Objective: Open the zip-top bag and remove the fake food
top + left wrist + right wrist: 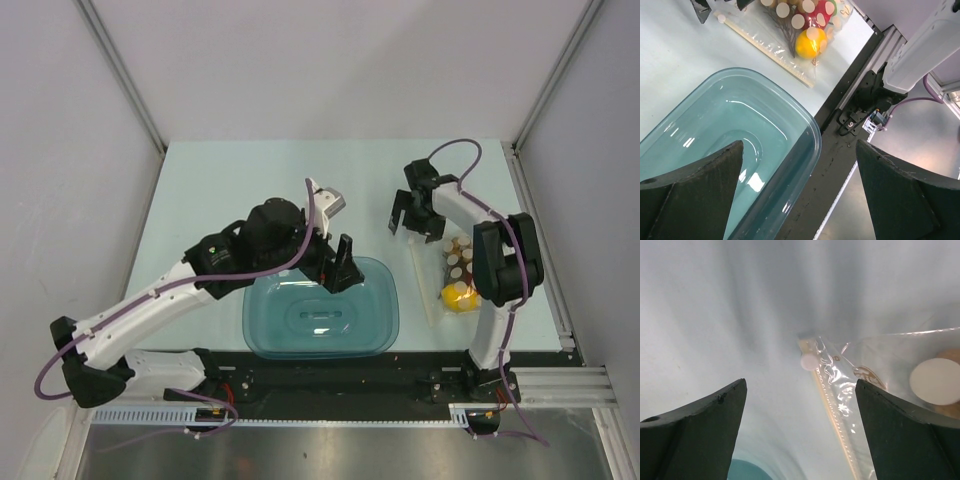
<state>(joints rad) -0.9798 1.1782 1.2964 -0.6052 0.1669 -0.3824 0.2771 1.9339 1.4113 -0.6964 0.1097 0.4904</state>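
The zip-top bag (452, 275) lies flat on the table at the right, clear with white dots, its zip strip (832, 410) along the left edge. The fake food is inside it: a yellow fruit (458, 297), a red piece (822, 15) and brown stems. My right gripper (413, 228) hovers open over the bag's far left corner; in the right wrist view it (801, 382) holds nothing, with the zip strip between the fingers. My left gripper (340, 272) hangs open over the teal tub (385, 320) and is empty (800, 145).
The teal tub's rim (807, 132) sits close to the black base rail (850, 115) at the table's near edge. The bag (765, 40) lies just right of the tub. Grey walls enclose the table on three sides.
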